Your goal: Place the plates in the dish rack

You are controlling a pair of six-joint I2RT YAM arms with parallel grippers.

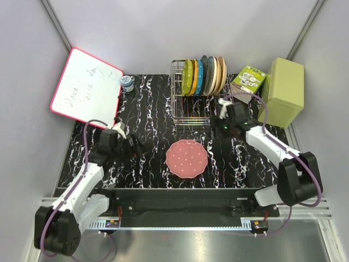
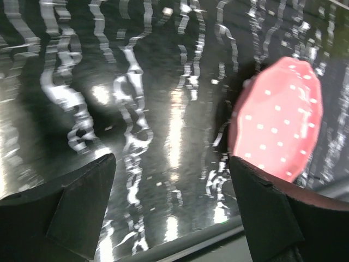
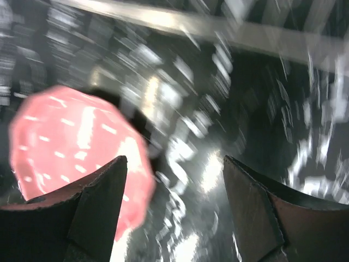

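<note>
A pink, scallop-edged, white-dotted plate [image 1: 186, 158] lies flat on the glossy black marbled worktop [image 1: 152, 103], six o'clock of the chrome wire rack [image 1: 182, 112]. The left pincer [image 2: 172, 158] and right pincer [image 3: 174, 161] both stand spread.

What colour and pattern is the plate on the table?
The round scalloped plastic plate is pink with white dots; best in top view.

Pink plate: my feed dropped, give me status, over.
Left fingers open, empty. Right fingers open, empty. Pink plate lying flat, outside rack. Nothing between plate and rack.
</note>
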